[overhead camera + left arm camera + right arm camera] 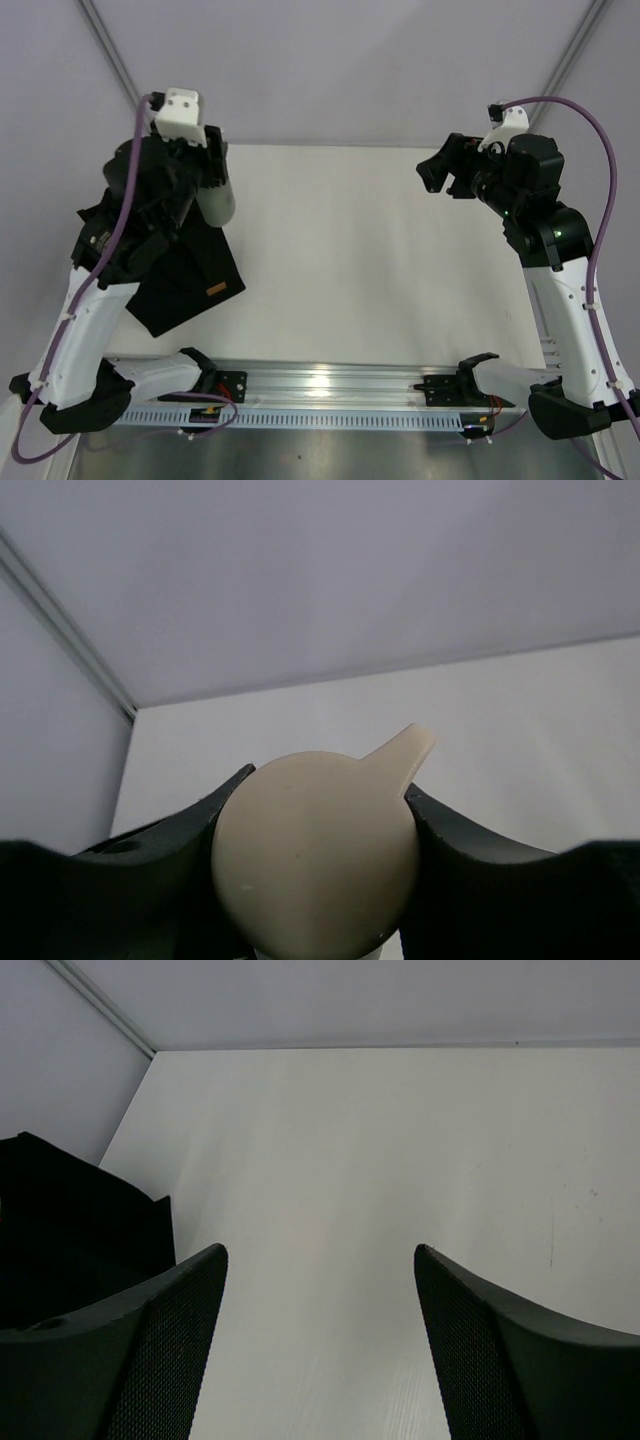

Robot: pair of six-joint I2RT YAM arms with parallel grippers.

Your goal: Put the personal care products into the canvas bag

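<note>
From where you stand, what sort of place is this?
Probably a robot test cell or laboratory bench: a plain white flat table, bare pale grey walls closing it in, and a slotted silver aluminium rail along its near edge.

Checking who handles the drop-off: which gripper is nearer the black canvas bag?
Left. The left gripper hangs right by the bag at its far end, shut on the beige bottle. The right gripper stands open and holds nothing, far across the table.
</note>
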